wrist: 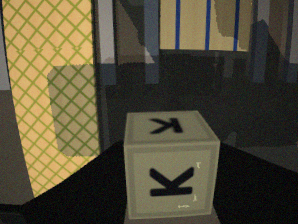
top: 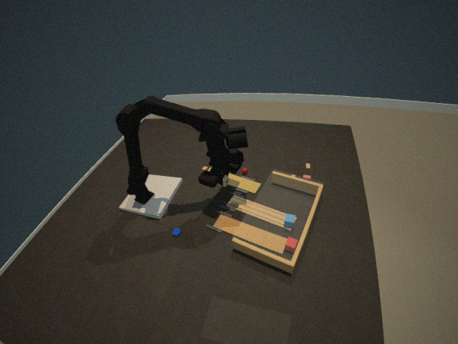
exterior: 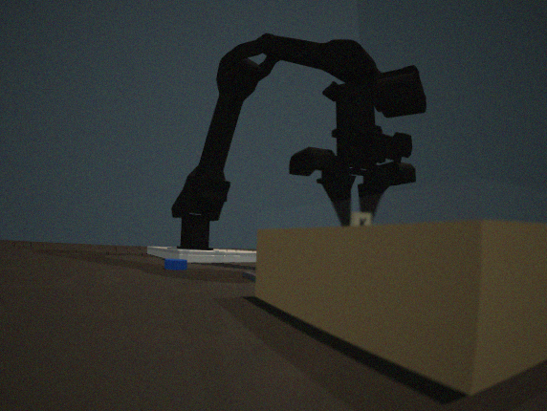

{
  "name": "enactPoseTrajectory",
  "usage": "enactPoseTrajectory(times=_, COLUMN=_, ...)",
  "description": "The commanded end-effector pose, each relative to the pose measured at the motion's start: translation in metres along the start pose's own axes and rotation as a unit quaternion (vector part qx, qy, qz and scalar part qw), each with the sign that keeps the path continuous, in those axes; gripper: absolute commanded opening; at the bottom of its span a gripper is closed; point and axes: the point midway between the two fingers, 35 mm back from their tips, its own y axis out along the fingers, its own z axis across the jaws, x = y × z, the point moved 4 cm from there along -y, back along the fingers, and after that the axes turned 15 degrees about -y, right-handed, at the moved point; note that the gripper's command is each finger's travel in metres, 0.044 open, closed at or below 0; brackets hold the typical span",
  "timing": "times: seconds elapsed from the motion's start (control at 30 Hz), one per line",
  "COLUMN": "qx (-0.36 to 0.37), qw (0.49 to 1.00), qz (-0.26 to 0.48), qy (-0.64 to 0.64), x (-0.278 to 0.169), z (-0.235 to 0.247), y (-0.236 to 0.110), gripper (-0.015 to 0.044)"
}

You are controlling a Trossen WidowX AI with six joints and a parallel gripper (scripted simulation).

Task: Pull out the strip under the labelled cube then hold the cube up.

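Observation:
My gripper point(top: 222, 184) point(exterior: 358, 216) is shut on the labelled cube point(top: 226, 180) point(exterior: 361, 219) point(wrist: 170, 165), a pale cube marked with a black K. It holds the cube in the air above the near end of the strips, by the open end of the wooden tray point(top: 308, 216) point(exterior: 373, 287). A yellow-green hatched strip point(top: 245, 183) point(wrist: 47, 63) lies pulled out of the tray, beside the gripper. A strip with blue lines point(top: 260, 212) point(wrist: 206, 6) carries a blue cube point(top: 289, 220). An orange hatched strip point(top: 248, 234) carries a red cube point(top: 291, 244).
The arm's white base plate point(top: 160, 188) point(exterior: 201, 254) lies to the left. A blue disc point(top: 176, 231) point(exterior: 175, 264) lies on the dark mat in front of it. A small red peg point(top: 244, 171) stands behind the pulled strip. Small flat tiles point(top: 307, 176) lie behind the tray.

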Motion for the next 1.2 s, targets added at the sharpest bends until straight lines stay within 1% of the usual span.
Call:
enactPoseTrajectory(times=0.0, qx=0.000, qw=1.000, qz=-0.001, qy=-0.003, x=-0.013, z=-0.004, y=0.000, gripper=0.0000)
enactPoseTrajectory(times=0.27, qx=-0.001, qw=1.000, qz=0.001, qy=-0.003, x=-0.039, z=-0.011, y=0.004, gripper=0.0000)
enactPoseTrajectory(times=0.37, qx=-0.001, qw=1.000, qz=0.001, qy=-0.003, x=-0.039, z=-0.011, y=0.000, gripper=0.0000)
enactPoseTrajectory(times=0.6, qx=-0.001, qw=1.000, qz=0.001, qy=-0.003, x=-0.039, z=-0.011, y=-0.032, gripper=0.0000)
enactPoseTrajectory(times=1.17, qx=-0.001, qw=1.000, qz=0.001, qy=-0.003, x=-0.039, z=-0.011, y=-0.032, gripper=0.0000)
